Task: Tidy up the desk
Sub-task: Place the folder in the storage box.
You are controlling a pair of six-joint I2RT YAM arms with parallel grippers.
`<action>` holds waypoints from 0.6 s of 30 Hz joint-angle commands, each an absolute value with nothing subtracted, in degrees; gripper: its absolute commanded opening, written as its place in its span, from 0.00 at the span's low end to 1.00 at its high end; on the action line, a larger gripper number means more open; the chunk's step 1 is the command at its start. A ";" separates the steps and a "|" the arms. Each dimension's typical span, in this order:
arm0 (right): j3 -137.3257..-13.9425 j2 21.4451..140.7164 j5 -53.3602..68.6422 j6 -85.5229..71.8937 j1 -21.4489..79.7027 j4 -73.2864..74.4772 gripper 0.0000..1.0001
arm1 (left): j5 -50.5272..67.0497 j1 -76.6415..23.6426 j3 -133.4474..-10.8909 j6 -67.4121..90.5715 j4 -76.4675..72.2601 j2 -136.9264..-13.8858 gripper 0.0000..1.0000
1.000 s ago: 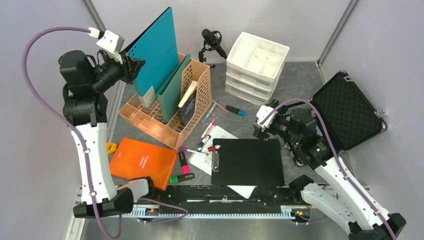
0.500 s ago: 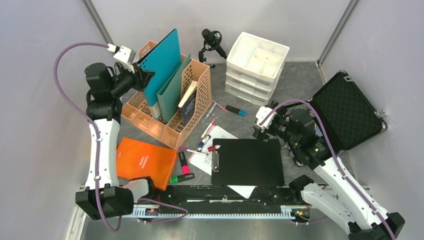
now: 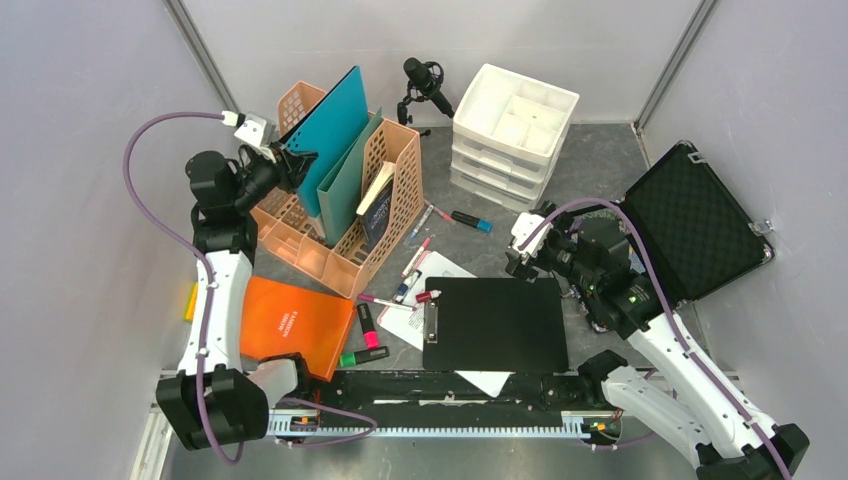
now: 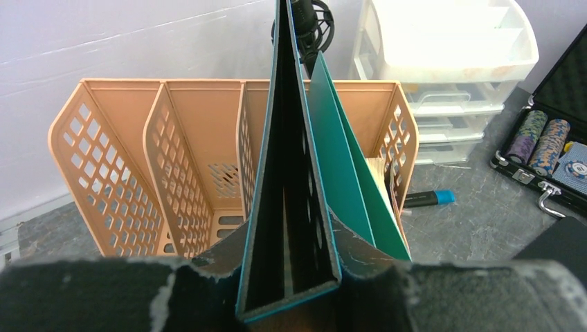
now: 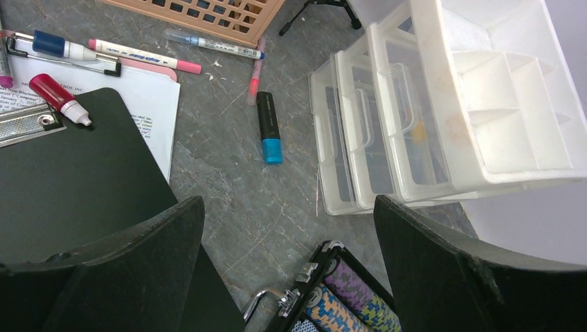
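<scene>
On the dark grey desk (image 3: 590,170) stands an orange file rack (image 3: 395,190). My left gripper (image 3: 290,165) is shut on the near edge of a teal folder (image 3: 330,125), which stands upright in a slot of the rack. In the left wrist view the folder (image 4: 287,207) runs straight ahead between my fingers (image 4: 360,242), and a green folder (image 4: 346,180) leans in the slot to its right. My right gripper (image 3: 520,250) hovers open over bare desk (image 5: 242,200) beyond the black clipboard (image 3: 495,325), holding nothing.
An orange notebook (image 3: 285,325) and highlighters (image 3: 365,320) lie front left. Pens and a blue-capped marker (image 5: 268,128) lie between the rack and the white drawer unit (image 3: 510,130). A black foam-lined case (image 3: 695,220) with poker chips (image 5: 346,294) stands open at right. A microphone (image 3: 425,80) stands at the back.
My left arm has come down and to the right, lowering the teal folder from high above the rack into a slot. The right arm has not moved.
</scene>
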State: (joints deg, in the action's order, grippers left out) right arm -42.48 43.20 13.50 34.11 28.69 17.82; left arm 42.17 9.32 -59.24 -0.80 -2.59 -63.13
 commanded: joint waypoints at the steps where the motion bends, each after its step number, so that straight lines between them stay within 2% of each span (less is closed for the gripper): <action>1: -42.62 43.07 14.06 33.13 28.38 16.02 0.98 | 44.56 9.58 -58.21 1.24 -12.11 -60.72 0.02; 18: -42.10 43.70 14.84 33.23 28.17 15.99 0.98 | 45.92 9.54 -49.63 -9.26 -10.52 -61.52 0.02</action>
State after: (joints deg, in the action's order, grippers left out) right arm -42.48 43.99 14.11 34.09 28.42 17.69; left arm 43.18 9.30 -50.63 -5.69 -6.79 -61.87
